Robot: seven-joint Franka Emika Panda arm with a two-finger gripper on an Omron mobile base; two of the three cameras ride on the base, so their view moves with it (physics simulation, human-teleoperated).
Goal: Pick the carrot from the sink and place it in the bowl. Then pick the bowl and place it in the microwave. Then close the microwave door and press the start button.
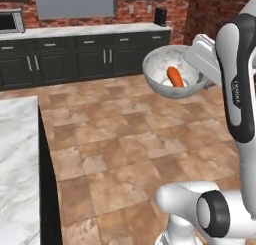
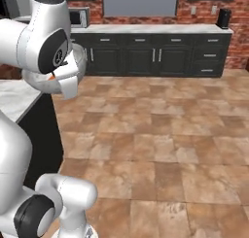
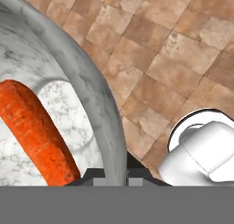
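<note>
The mottled grey-white bowl point(image 1: 160, 64) hangs in the air above the tiled floor, tipped a little toward the left base camera. The orange carrot point(image 1: 175, 77) lies inside it. My gripper point(image 1: 201, 73) is shut on the bowl's right rim, one finger inside and one outside. In the hand view the rim point(image 3: 98, 99) runs between my fingertips, where the gripper point(image 3: 117, 175) clamps it, and the carrot point(image 3: 39, 131) rests on the bowl's floor at the left. From the right base view the arm covers most of the bowl point(image 2: 41, 86); a sliver of carrot point(image 2: 52, 77) shows beside the gripper point(image 2: 68, 84).
A marble-topped counter point(image 1: 17, 164) with a dark side stands close on the left. Dark cabinets point(image 1: 90, 56) line the far brick wall, with a small countertop microwave point(image 1: 10, 21) on them. Open tiled floor point(image 2: 160, 135) lies between.
</note>
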